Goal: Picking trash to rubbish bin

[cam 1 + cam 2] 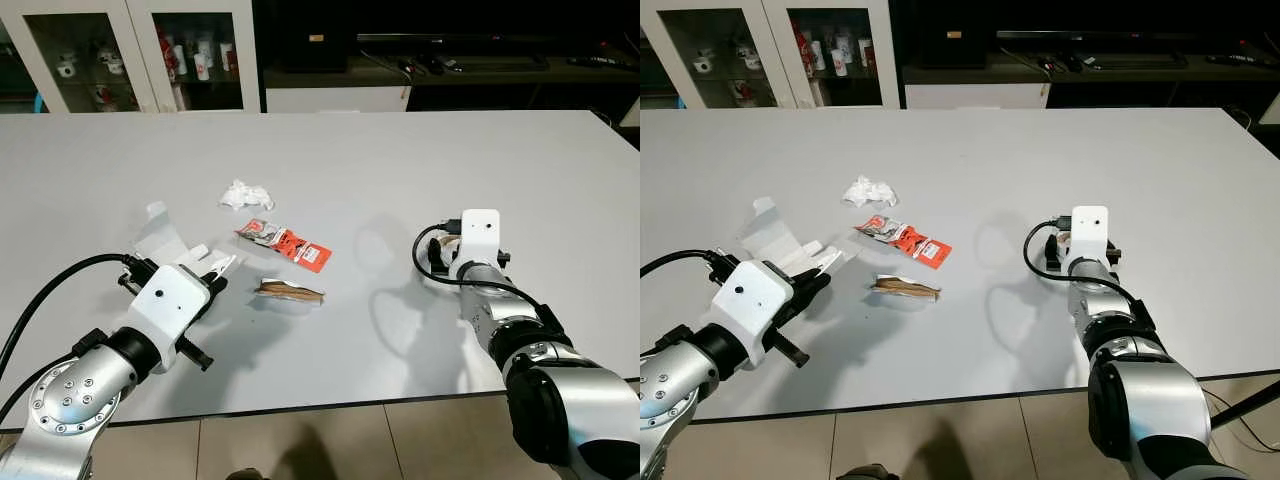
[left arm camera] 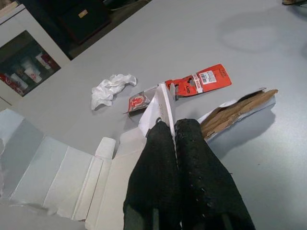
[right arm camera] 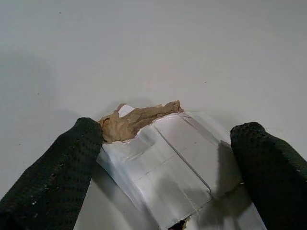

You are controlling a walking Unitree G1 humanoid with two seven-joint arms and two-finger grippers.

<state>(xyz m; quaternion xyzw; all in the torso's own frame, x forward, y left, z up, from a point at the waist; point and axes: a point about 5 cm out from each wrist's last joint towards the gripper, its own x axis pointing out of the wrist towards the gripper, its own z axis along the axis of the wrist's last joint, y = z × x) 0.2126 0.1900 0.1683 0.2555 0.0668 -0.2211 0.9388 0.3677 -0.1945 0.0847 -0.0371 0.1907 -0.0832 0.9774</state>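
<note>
On the grey table (image 1: 350, 170) the left gripper (image 2: 175, 125) has its fingers pressed together on a white paper strip (image 2: 163, 103), at the edge of a flattened white carton (image 1: 165, 238). Just beyond lie a crumpled tissue (image 1: 245, 194), a red wrapper (image 1: 285, 243) and a torn cardboard scrap (image 1: 290, 291) (brown inside, white outside). Well apart to the right, the right gripper (image 3: 168, 143) has its fingers spread wide on either side of a torn white-and-brown card piece (image 3: 165, 160) lying on the table between them, not yet clamped.
</note>
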